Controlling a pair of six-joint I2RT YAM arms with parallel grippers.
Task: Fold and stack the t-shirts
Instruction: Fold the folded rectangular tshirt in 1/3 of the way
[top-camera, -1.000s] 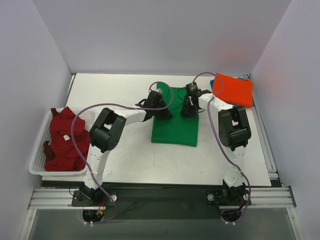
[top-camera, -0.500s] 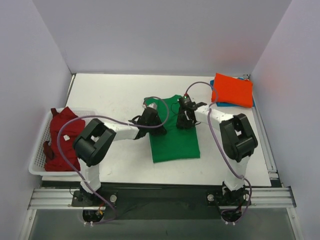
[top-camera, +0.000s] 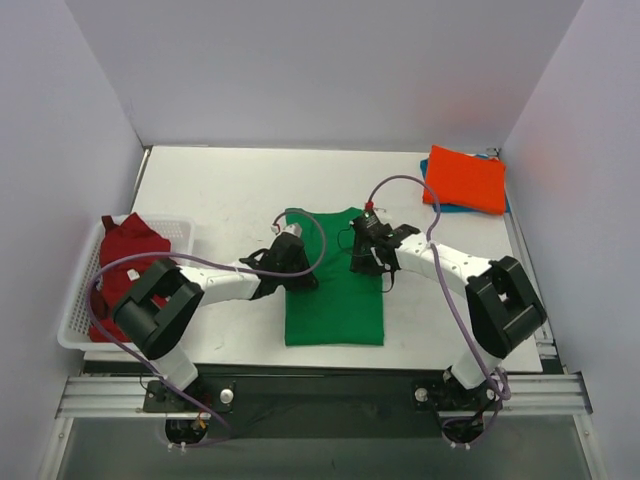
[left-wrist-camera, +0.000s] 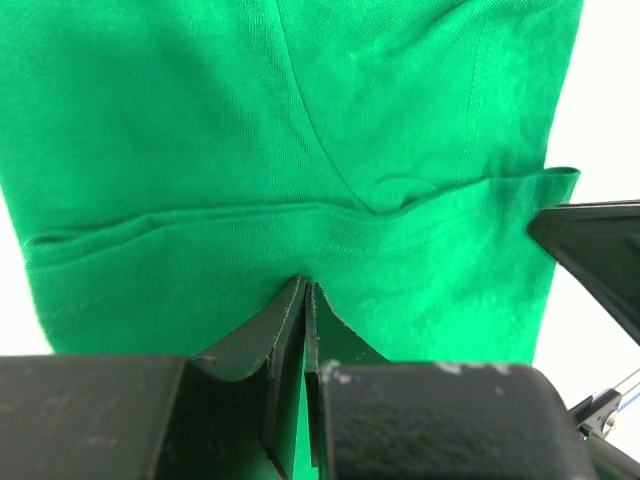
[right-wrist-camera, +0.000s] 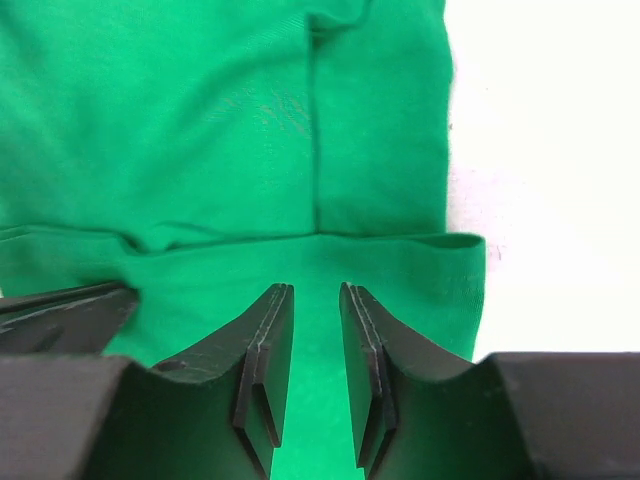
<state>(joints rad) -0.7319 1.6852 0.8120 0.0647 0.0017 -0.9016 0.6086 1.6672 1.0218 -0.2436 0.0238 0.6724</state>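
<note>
From above, the green shirt (top-camera: 335, 305) lies flat under the left gripper (top-camera: 296, 268) and right gripper (top-camera: 362, 262); the left wrist shows fingers (left-wrist-camera: 290, 330) pinched on its fold, and the right wrist shows fingers (right-wrist-camera: 262, 350) slightly parted above it.

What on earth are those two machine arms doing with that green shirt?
Two robot arms are folding t-shirts. The green shirt lies partly folded on the table between them. The left end effector is pinched shut on its cloth, while the right end effector sits just over the shirt with its fingers slightly apart. An orange-red shirt is already folded at the far right corner, and dark red shirts wait in a white basket on the left.
</note>
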